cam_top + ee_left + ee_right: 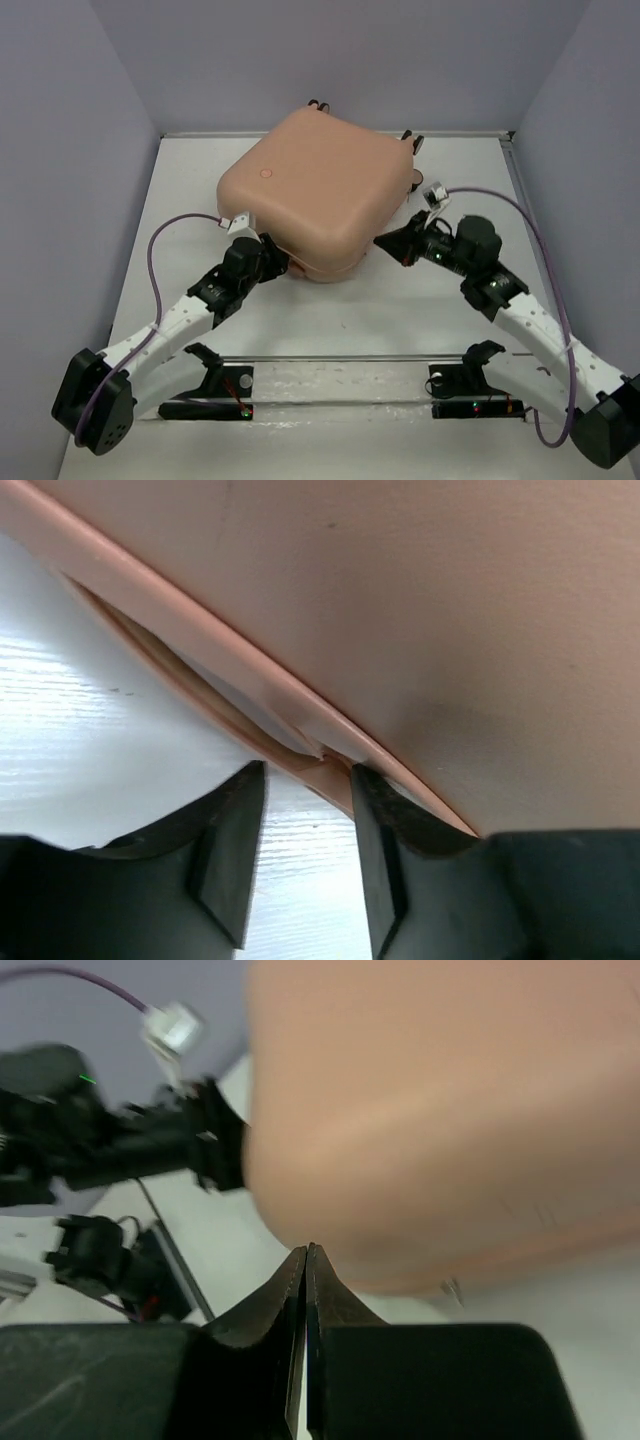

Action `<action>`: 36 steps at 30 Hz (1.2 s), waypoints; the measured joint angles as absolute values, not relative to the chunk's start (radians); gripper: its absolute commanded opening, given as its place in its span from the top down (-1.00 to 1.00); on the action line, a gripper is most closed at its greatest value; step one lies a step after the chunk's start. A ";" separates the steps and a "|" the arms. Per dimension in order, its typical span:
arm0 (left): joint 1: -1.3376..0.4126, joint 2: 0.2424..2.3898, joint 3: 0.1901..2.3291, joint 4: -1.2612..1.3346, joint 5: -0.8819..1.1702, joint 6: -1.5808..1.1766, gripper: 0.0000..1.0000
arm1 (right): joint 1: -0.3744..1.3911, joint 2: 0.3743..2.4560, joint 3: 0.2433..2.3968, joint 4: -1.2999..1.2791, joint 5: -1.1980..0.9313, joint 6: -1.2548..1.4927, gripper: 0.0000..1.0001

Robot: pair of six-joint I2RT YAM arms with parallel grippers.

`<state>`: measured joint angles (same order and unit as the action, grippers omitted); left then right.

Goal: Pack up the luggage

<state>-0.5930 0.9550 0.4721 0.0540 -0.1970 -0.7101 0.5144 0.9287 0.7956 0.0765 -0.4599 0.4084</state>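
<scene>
The luggage [310, 185] looks stiff, smooth and bulky — best taken by its seam lip [215, 645], which the left gripper [308, 780] straddles with fingers parted (right gripper [307, 1255] pinched shut, empty).

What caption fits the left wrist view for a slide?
Left gripper, jaws apart, at the peach luggage rim, over a white table.

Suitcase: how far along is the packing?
Done: suitcase lid lies down over the base. In hand: left hand, open, straddles the near rim; right hand, shut, sits near the shell's corner. Left: the seam gapes by the left hand, so it isn't fully closed.
</scene>
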 measured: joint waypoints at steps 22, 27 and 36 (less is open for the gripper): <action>-0.740 0.863 0.432 0.144 0.045 -0.698 0.62 | 0.522 1.129 0.386 0.376 -0.338 0.308 -0.13; -0.744 0.867 0.432 0.145 0.039 -0.696 0.60 | 0.525 1.221 0.393 0.439 -0.349 0.258 -0.08; -0.744 0.941 0.447 0.148 0.017 -0.681 0.60 | 0.525 1.305 0.398 0.618 -0.348 0.224 0.10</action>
